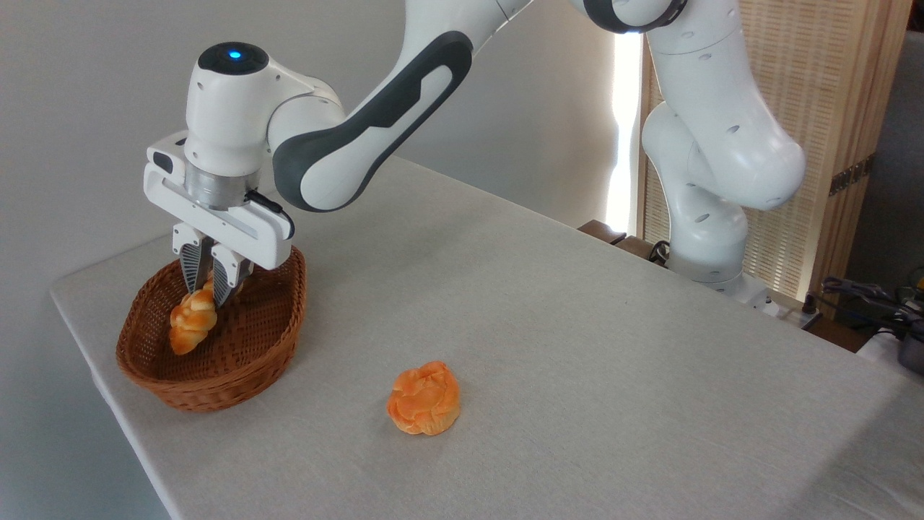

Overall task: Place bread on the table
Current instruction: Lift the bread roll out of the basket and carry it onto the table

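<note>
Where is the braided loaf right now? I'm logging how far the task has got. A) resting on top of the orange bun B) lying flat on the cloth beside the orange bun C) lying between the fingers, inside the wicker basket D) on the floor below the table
C: the braided loaf lies between the closing fingers, inside the wicker basket, while the orange bun lies apart on the table.

Bread's upper end hidden — behind the fingers.
</note>
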Controlling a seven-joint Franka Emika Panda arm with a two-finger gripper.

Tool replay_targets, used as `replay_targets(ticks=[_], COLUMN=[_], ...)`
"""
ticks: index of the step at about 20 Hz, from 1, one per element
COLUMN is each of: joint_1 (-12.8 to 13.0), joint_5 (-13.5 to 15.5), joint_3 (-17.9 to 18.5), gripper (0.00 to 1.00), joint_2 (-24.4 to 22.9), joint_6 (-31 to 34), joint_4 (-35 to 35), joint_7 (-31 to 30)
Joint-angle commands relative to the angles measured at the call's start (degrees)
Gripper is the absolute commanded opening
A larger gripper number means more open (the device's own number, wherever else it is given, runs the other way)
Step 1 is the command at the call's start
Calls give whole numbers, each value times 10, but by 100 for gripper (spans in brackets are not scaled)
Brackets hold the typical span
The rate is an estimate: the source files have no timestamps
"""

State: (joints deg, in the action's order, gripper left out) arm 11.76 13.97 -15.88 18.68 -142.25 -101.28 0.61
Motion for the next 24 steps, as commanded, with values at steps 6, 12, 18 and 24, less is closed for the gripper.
replay_targets(ticks=[6,12,18,24], joint_1=[-23,-23,-6,7], joint_5=[33,3,-46,-47], joint_3=[69,101,95,92], gripper=[23,33,87,100], joint_2=[-144,-264,-269,-250], joint_6=[274,387,351,315], joint_4=[-9,-143,-224,-248], joint_7=[171,462,535,540])
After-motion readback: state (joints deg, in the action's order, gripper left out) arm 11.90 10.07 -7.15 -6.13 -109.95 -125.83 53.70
